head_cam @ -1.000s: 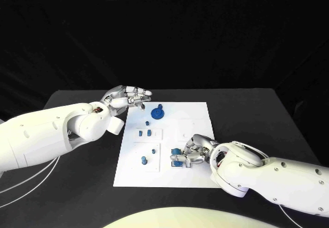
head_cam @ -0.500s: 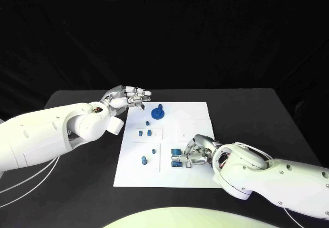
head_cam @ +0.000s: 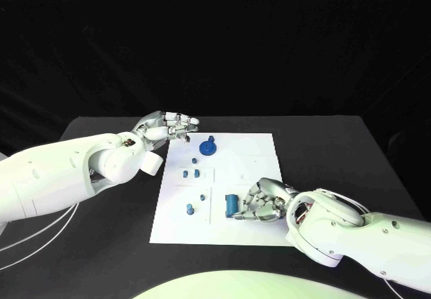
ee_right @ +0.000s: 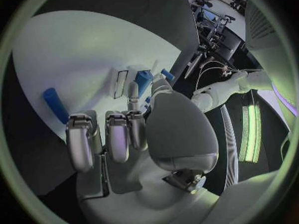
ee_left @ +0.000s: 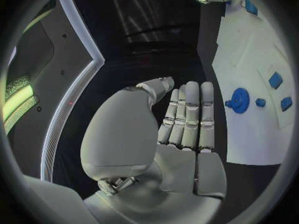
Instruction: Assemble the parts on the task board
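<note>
The black desk [head_cam: 359, 149] is covered in its middle by the white task board [head_cam: 247, 162]. At the board's far left corner the left hand [head_cam: 168, 129] is held above the desk edge, its fingers [ee_left: 187, 115] lying straight and close together with nothing between them, so it is released. The right hand [head_cam: 260, 202] is held over the near part of the board, with its fingers [ee_right: 118, 137] curled downward beside a blue cylinder [head_cam: 232, 204] that lies flat on the board. A blue gear with an upright peg [head_cam: 207, 147] is seated near the board's far edge, just beside the left hand. Two small blue blocks [head_cam: 189, 174] are set near the middle of the board's left side, and two small blue pegs [head_cam: 190, 209] are found nearer the front left, well apart from the gear.
</note>
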`<state>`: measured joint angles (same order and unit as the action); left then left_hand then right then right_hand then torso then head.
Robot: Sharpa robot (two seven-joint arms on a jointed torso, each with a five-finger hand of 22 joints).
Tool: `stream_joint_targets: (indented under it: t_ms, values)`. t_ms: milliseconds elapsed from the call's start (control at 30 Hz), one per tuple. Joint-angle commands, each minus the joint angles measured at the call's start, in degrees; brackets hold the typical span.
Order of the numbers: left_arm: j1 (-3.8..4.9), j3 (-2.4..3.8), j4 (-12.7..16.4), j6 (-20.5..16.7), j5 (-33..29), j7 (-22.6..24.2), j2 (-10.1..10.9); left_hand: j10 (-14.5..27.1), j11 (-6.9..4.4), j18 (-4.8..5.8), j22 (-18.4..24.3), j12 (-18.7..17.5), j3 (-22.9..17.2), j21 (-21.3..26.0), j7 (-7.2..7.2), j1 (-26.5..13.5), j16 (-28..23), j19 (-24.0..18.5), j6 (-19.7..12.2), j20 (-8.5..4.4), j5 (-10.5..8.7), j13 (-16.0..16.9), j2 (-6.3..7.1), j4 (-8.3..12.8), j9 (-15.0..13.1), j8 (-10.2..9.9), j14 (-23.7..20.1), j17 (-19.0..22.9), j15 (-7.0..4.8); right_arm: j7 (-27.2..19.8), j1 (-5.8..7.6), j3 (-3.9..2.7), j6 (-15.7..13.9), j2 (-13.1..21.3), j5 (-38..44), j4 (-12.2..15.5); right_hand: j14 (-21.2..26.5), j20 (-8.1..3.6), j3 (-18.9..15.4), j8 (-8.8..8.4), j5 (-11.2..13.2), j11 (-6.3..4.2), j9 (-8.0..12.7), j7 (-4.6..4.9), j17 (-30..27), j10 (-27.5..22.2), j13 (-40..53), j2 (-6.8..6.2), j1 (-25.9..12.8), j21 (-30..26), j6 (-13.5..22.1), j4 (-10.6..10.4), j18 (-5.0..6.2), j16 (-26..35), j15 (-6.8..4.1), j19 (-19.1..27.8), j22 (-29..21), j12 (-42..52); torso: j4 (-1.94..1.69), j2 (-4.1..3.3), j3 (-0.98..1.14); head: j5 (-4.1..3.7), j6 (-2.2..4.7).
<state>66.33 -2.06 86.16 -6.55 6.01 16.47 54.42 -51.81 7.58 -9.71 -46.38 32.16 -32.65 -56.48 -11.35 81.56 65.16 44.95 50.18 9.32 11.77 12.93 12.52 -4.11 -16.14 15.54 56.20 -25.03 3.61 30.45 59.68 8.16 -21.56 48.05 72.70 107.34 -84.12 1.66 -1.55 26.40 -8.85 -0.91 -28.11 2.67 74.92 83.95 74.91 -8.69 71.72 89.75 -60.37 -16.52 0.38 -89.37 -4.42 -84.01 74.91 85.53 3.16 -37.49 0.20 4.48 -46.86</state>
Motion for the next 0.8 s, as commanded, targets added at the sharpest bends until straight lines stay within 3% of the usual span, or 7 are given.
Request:
stream_joint_targets:
  t_ms: [33,133,467,667,800]
  values:
    - [0.02,0.03,0.08,0.61,-0.09,0.31,-0.04,0.35,-0.17,-0.81,0.07,0.24,-0.17,0.38,0.17,-0.20,0.07,0.38,-0.39,0.10,0.15,-0.05,-0.19,-0.19,0.06,0.26,-0.35,0.06,-0.10,-1.88,-0.15,0.02,1.76,0.00,0.18,-0.01,-5.69,-0.30,0.35,0.23,0.27,-0.41,0.05,0.13,14.21,3.97,12.28,-0.03,0.40,0.25,0.36,-0.14,-0.38,-0.30,-0.39,-5.99,15.09,0.00,-0.04,-0.03,-0.04,-0.07,0.00]
    - [0.02,0.02,0.08,0.59,-0.09,0.27,-0.03,0.35,-0.17,-0.81,0.07,0.24,-0.17,0.38,0.17,-0.20,0.07,0.38,-0.39,0.10,0.15,-0.05,-0.19,-0.19,0.06,0.26,-0.35,0.06,-0.10,-1.12,-0.20,0.02,1.43,-0.09,0.11,-0.53,-5.70,-0.29,0.54,0.22,0.23,-0.40,0.10,0.16,14.25,3.97,12.28,0.01,0.54,0.25,0.33,-0.22,-0.38,-0.31,-0.39,-5.99,15.09,-0.02,-0.07,-0.03,-0.05,-0.07,0.00]
    - [0.02,0.01,0.13,0.60,-0.09,0.25,0.00,0.37,-0.17,-0.81,0.09,0.29,-0.21,0.42,0.17,-0.16,0.07,0.40,-0.39,0.10,0.15,-0.07,-0.24,-0.19,0.07,0.29,-0.37,0.07,-0.10,0.95,-0.36,0.05,1.08,-1.86,0.36,-2.76,-5.70,-0.27,1.87,0.10,-0.97,-0.41,0.53,0.13,14.23,4.03,12.36,1.97,-0.24,0.25,0.18,-0.21,-0.38,-0.30,-0.38,-5.99,15.09,0.04,-0.08,-0.01,-0.03,0.11,-0.23]
    - [0.02,0.01,0.13,0.58,-0.10,0.24,0.03,0.37,-0.17,-0.81,0.09,0.29,-0.21,0.42,0.17,-0.16,0.07,0.40,-0.39,0.10,0.15,-0.07,-0.24,-0.19,0.07,0.29,-0.37,0.07,-0.10,1.78,-0.48,0.06,-1.33,-2.45,0.72,-3.49,-5.66,-0.28,2.48,-0.01,-1.86,-0.39,0.79,0.16,14.05,4.04,12.38,3.17,-0.90,0.25,0.21,-0.28,-0.38,-0.23,-0.39,-5.99,15.09,0.01,-0.06,0.00,-0.07,0.13,-0.27]
    - [0.02,0.00,0.15,0.58,-0.10,0.23,0.07,0.37,-0.17,-0.81,0.09,0.29,-0.21,0.42,0.17,-0.16,0.07,0.40,-0.39,0.10,0.15,-0.07,-0.24,-0.19,0.07,0.29,-0.37,0.07,-0.10,1.62,-0.50,0.06,-1.74,-2.41,0.47,-3.48,-5.68,-0.28,2.52,-0.01,-2.33,-0.39,0.85,0.15,14.14,4.09,12.45,3.32,-1.26,0.25,0.18,-0.27,-0.38,-0.27,-0.39,-5.99,15.09,0.11,-0.05,-0.04,-0.06,0.19,-0.23]
